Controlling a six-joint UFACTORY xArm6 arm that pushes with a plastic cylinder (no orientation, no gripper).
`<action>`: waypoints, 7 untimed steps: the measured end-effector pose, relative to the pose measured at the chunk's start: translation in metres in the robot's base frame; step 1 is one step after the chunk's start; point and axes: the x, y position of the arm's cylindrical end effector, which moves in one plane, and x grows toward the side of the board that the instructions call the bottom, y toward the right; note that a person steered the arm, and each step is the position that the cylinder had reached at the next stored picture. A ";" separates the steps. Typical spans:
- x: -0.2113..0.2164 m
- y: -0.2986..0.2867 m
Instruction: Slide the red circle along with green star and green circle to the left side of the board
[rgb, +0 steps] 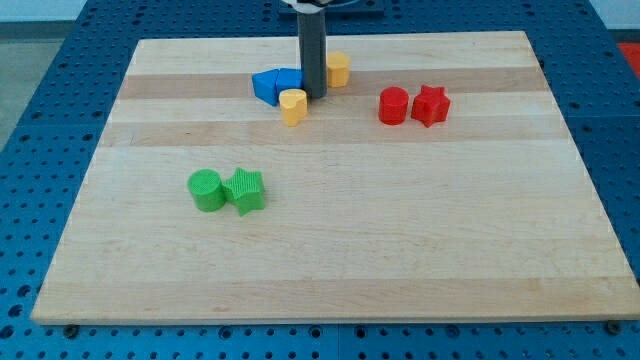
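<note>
The red circle (394, 105) sits at the view's upper right, just short of a red star (431, 104) on its right. The green circle (207, 190) and the green star (245, 190) lie side by side at the view's left centre, touching. My tip (314, 95) is at the view's top centre, between the blue blocks (277, 84) and a yellow block (338, 69), just right of another yellow block (293, 105). The tip is well left of the red circle and far above the green pair.
The wooden board (330, 260) lies on a blue perforated table (40, 80). The blue blocks and two yellow blocks cluster around the rod at the view's top centre.
</note>
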 end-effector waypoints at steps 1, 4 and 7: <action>0.000 0.011; 0.000 0.060; 0.010 0.096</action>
